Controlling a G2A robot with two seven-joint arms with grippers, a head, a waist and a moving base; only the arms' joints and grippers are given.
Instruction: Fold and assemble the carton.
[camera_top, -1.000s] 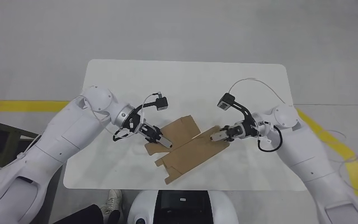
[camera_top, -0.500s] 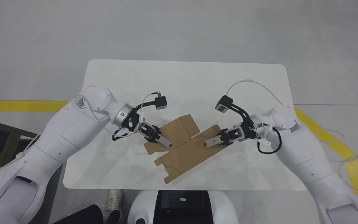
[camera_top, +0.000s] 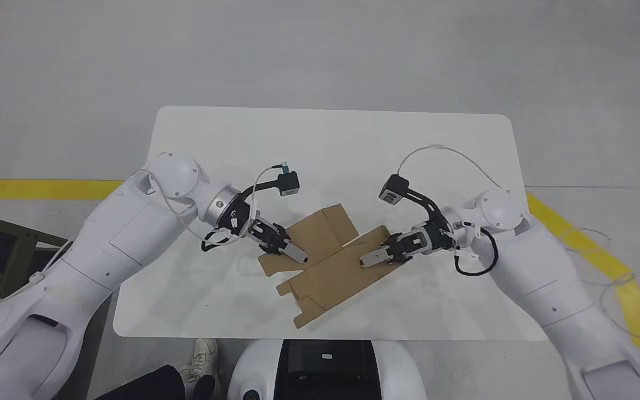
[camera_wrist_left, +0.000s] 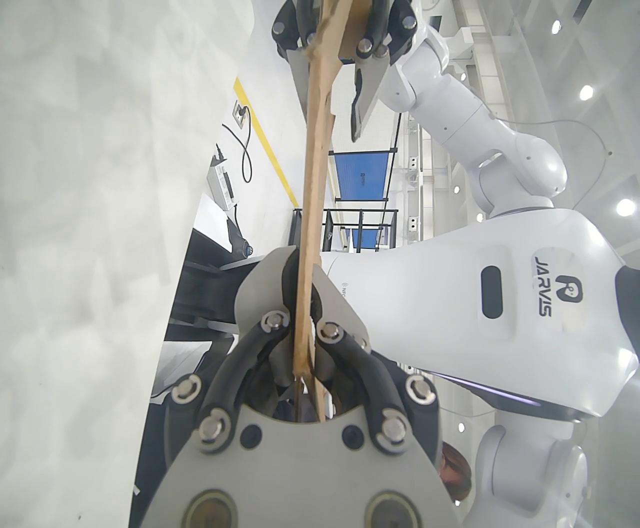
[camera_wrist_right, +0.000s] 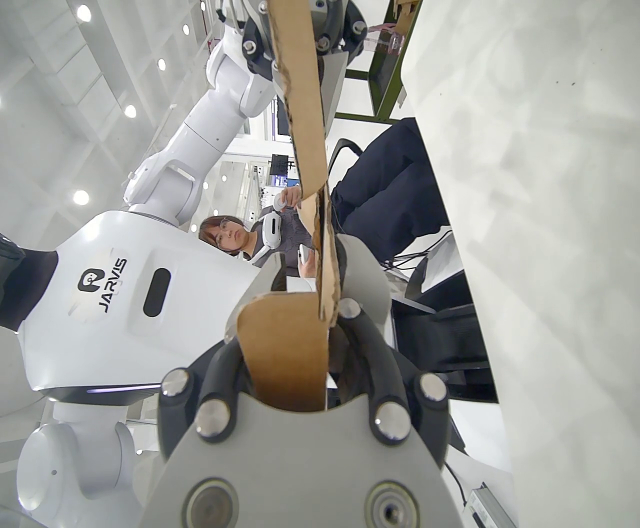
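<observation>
Left claw: pinching carton edge, closed tight on it.
Right claw: straddling opposite edge, fingers closing.
Carton: spanning between both claws, over desk.
Risk: panel slipping from loose right claw, creasing off-line.

**Worktop and what it carries**

White worktop with rounded corners, standing on a grey floor. A yellow floor line runs past both ends. One flattened brown carton is over the front middle, slanting from the near edge toward the right. It is held up off the surface.
</observation>
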